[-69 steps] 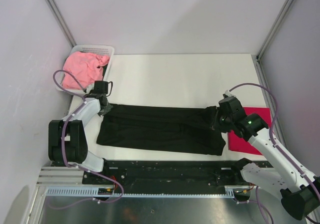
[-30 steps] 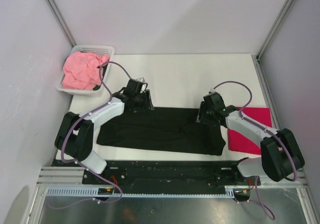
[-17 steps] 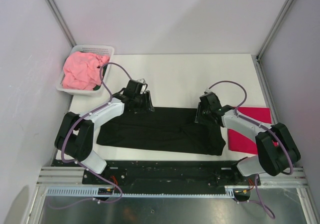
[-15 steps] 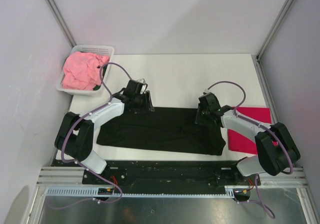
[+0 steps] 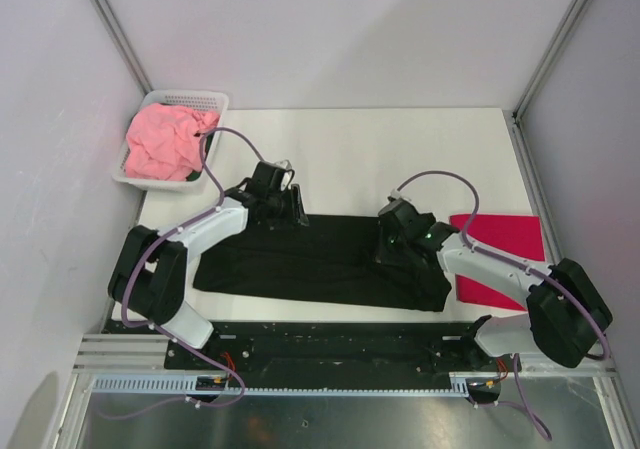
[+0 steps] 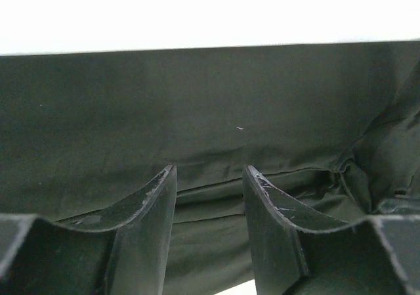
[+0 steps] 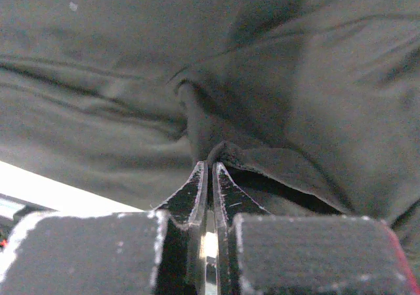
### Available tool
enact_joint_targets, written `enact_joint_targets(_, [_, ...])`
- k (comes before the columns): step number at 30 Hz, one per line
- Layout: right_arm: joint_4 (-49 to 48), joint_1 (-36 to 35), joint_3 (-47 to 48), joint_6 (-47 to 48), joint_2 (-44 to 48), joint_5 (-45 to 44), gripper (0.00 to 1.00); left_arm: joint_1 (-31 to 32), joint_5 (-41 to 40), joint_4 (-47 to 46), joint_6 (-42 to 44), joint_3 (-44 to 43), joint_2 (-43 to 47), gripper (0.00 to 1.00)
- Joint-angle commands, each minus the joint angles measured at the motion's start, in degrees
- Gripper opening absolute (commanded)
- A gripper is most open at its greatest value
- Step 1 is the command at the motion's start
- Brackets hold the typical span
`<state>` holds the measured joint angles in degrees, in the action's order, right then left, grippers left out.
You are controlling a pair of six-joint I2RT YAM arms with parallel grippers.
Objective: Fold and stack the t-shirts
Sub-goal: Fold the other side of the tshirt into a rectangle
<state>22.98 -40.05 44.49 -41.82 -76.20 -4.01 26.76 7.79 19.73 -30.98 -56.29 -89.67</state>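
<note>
Black tee (image 5: 300, 259) lies as a long folded band across the near part of the table (image 5: 400, 149).
Right gripper (image 7: 209, 168) has its jaws pressed together on a small raised fold of the black cloth, near the right end of the band. Left gripper (image 6: 209, 177) is at the far edge of the band, its jaws half apart with nothing gripped between them. Red tee (image 5: 510, 234) lies flat just right of the black one. Pink tee (image 5: 160, 139) sits crumpled in the basket (image 5: 190, 96) at the far left corner.
</note>
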Motion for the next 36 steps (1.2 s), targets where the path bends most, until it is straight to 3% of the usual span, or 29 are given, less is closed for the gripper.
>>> enact_joint_targets(1, [1.8, -5.8, 2.0, -6.0, 1.2, -1.9, 0.02, 0.0, 2.3, -1.0, 0.9, 0.6, 3.1, 0.49])
enact_joint_targets(4, [1.2, -9.6, 1.8, -8.1, -0.6, -2.5, 0.09, 0.2, 3.8, -1.0, 1.2, 1.0, 3.4, 0.50])
enact_joint_targets(9, [-0.8, -14.1, 1.7, -7.8, -2.8, -2.4, 0.33, 1.1, 6.1, -1.0, 2.2, 1.5, 4.0, 0.52])
enact_joint_targets(14, [3.3, -13.8, 2.0, -6.2, 4.4, -5.2, 0.49, 3.9, 9.2, -1.0, 4.3, 1.5, 4.6, 0.56])
enact_joint_targets(23, [21.4, -4.4, 1.0, -5.8, 18.2, -14.8, 0.50, 18.9, 6.5, -1.0, 6.0, -1.7, 1.9, 0.52])
enact_joint_targets(28, [21.6, 0.8, -2.4, -4.7, 19.8, -13.8, 0.50, 26.2, 1.9, -0.6, 6.0, -5.6, -3.3, 0.51])
enact_joint_targets(36, [20.4, 3.4, -4.3, -3.8, 20.2, -12.4, 0.50, 31.6, -6.0, 0.8, 4.6, -9.2, -6.5, 0.52])
